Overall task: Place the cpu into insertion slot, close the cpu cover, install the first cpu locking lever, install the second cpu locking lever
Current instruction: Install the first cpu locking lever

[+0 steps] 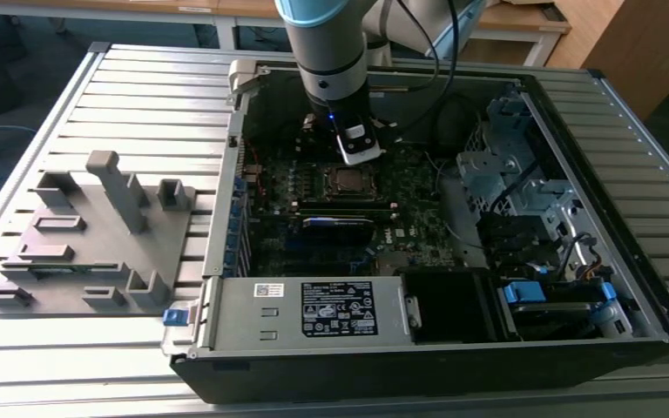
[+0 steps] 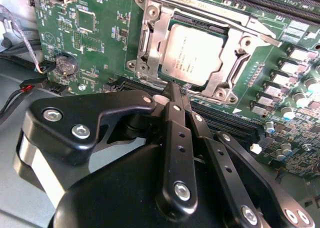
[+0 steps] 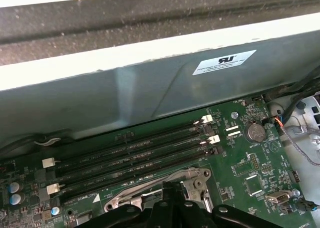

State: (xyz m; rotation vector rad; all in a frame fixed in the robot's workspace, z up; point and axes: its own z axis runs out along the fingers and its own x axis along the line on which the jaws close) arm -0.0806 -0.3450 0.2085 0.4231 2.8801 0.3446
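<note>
gripper (image 2: 172,90) fingers pressed together into one narrow tip, carrying nothing, poised right at the edge of the insertion slot (image 2: 200,55) in the second wrist view. the cpu (image 2: 191,54) is already seated in that slot, grey face up, and the cpu cover (image 2: 235,62) lies down around it as a silver frame. risk, as i read it: the tip could slide off thin metal and scrape the green motherboard (image 2: 100,32), or press on the chip itself. just beside the slot, the long black memory slots (image 3: 135,155) crowd one side. further out, a coin battery (image 2: 65,64) and loose wires (image 2: 20,95), then the case wall (image 3: 150,97) hemming in the arm.
</note>
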